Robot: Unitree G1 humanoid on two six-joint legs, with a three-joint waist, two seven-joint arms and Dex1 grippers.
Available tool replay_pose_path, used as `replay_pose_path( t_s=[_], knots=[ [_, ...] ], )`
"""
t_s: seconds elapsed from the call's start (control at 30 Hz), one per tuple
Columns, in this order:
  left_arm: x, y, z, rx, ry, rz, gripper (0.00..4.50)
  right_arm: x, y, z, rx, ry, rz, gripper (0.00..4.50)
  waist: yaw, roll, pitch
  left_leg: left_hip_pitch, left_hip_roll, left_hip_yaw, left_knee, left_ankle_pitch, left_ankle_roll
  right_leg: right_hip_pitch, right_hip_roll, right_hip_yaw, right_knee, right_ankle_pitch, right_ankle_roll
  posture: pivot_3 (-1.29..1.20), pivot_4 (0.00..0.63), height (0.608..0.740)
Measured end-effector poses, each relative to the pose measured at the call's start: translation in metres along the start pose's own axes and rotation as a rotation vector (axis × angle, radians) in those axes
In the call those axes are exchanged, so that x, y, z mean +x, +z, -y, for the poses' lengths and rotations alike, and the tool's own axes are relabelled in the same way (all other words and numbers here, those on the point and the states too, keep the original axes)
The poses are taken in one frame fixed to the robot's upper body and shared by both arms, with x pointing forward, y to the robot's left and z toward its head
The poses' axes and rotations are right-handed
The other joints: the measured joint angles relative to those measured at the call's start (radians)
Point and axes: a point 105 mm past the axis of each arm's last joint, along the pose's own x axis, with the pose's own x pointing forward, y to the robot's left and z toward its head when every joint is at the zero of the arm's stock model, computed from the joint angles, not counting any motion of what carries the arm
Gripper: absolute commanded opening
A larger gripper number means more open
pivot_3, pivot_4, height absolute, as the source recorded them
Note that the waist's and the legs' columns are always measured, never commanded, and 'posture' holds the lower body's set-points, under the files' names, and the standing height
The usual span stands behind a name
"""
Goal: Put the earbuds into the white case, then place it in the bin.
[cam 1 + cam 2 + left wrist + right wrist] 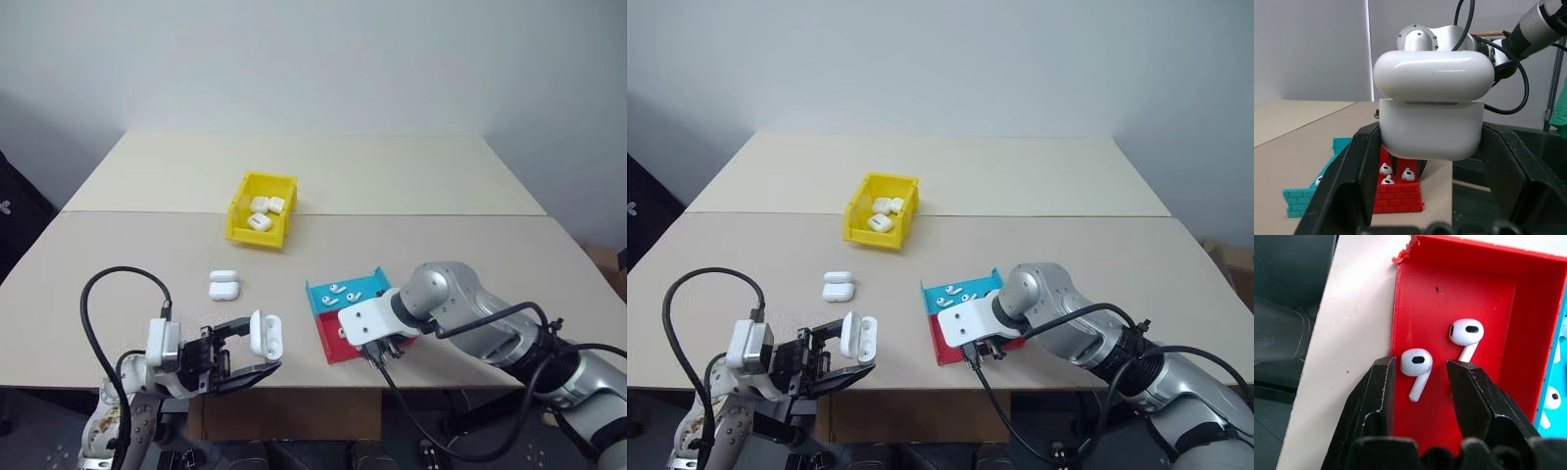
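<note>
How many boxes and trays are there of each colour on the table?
Yellow bin: 1
Blue tray: 1
Red tray: 1
Total: 3

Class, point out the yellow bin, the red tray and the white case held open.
yellow bin (241, 232), left eye view, front wall.
red tray (1449, 293), right wrist view, bare floor.
white case (1432, 129), left wrist view, body.
</note>
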Motion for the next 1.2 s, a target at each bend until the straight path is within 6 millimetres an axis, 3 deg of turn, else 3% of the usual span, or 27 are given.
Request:
replay_pose_path(
  t_s=[0.13, 0.67, 0.93, 1.13, 1.2],
  knots=[
    [-0.001, -0.001, 0.001, -0.007, 0.006, -0.003, 2.75, 0.001, 0.001, -0.001, -0.006, 0.004, 0.002, 1.15, 0.0, 0.0, 0.0, 0.0, 0.0, 0.0, 0.0, 0.0, 0.0, 0.0, 0.0, 0.0, 0.0, 0.0, 0.0, 0.0, 0.15, 0.74],
    [0.001, -0.003, 0.003, -0.024, 0.024, -0.017, 2.75, -0.003, -0.001, 0.0, -0.003, -0.021, 0.005, 1.15, 0.001, 0.0, 0.0, 0.0, 0.0, 0.0, 0.0, 0.0, 0.0, 0.0, 0.0, 0.0, 0.0, -0.001, 0.0, 0.0, 0.15, 0.74],
    [0.013, 0.009, -0.013, 0.012, 0.029, 0.041, 2.75, -0.072, 0.006, 0.026, 0.149, -0.288, 0.152, 1.15, 0.004, 0.0, 0.0, 0.0, 0.0, 0.0, 0.0, 0.0, 0.0, 0.001, 0.0, 0.0, 0.0, 0.0, 0.001, 0.0, 0.15, 0.74],
    [0.033, 0.028, -0.034, 0.04, 0.015, 0.14, 2.75, -0.138, 0.034, 0.055, 0.274, -0.666, 0.599, 1.15, -0.001, 0.0, 0.0, 0.0, 0.0, -0.001, 0.0, 0.0, 0.0, 0.002, 0.001, 0.0, 0.0, 0.003, -0.001, 0.0, 0.15, 0.74],
    [0.037, 0.029, -0.038, 0.031, 0.012, 0.15, 2.75, -0.149, 0.041, 0.058, 0.284, -0.752, 0.726, 1.15, -0.001, 0.0, 0.0, 0.0, 0.0, -0.002, 0.0, 0.0, 0.0, 0.002, 0.001, 0.0, 0.0, 0.003, -0.001, 0.0, 0.15, 0.74]
  ],
)
